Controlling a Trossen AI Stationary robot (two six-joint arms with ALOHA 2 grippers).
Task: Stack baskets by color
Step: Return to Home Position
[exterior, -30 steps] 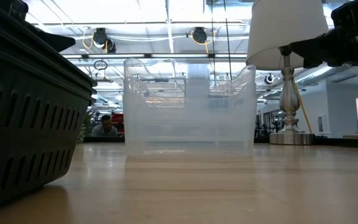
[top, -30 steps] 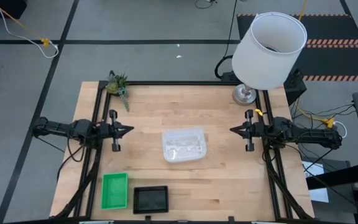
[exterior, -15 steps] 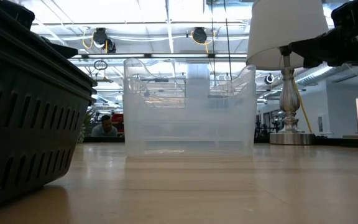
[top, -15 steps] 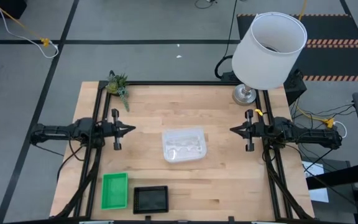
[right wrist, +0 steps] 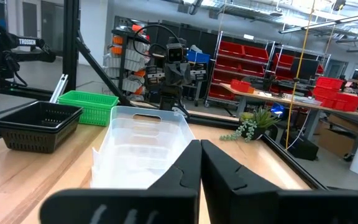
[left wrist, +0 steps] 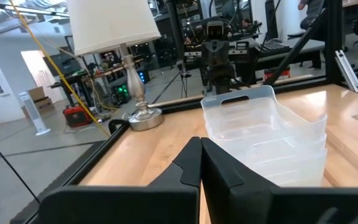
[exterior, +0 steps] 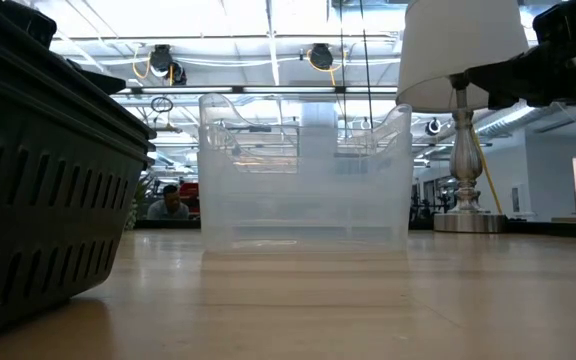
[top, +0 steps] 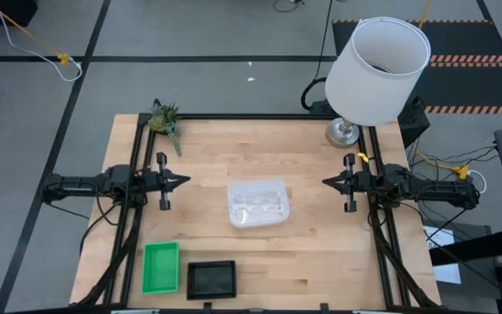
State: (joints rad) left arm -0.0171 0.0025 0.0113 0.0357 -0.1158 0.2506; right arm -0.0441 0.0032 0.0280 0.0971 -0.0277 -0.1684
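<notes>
Tabletop (top: 321, 253) holds clear baskets (top: 257, 203) midway between left tool (top: 184, 181) and right tool (top: 326, 181).

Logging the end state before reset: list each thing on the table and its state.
clear baskets: nested, upright, mid-table
black baskets: nested, upright, beside the green ones
green baskets: upright, on the table
left claw: shut, empty, at left edge
right claw: shut, empty, at right edge
lamp: upright, at a corner
</notes>
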